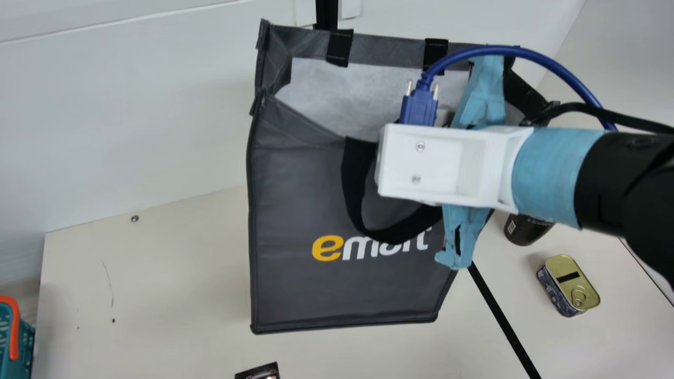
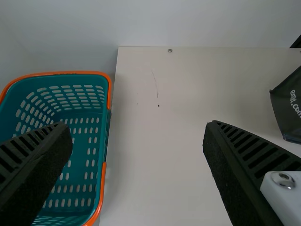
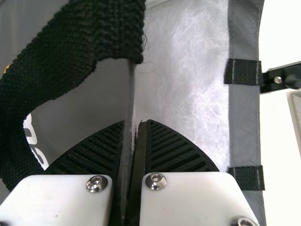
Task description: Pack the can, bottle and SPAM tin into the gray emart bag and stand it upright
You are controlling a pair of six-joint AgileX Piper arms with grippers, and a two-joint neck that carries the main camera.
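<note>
The gray emart bag (image 1: 295,210) stands upright with its mouth gaping toward the camera. My right gripper (image 1: 382,163), seen mostly as its white housing, lies over the bag's front rim. In the right wrist view my right gripper (image 3: 134,136) is shut on that rim, one finger inside the bag (image 3: 188,52) and one outside, beside the black strap. The SPAM tin (image 1: 571,287) lies on the table right of the bag; a dark can or bottle (image 1: 526,229) is partly behind my right arm. My left gripper (image 2: 136,141) is open, with nothing between its fingers.
A teal basket with an orange rim (image 2: 106,188) is at the table's left end, also at the main view's left edge. A small black item (image 1: 259,371) shows at the front edge. A black line (image 1: 503,318) runs across the table right of the bag.
</note>
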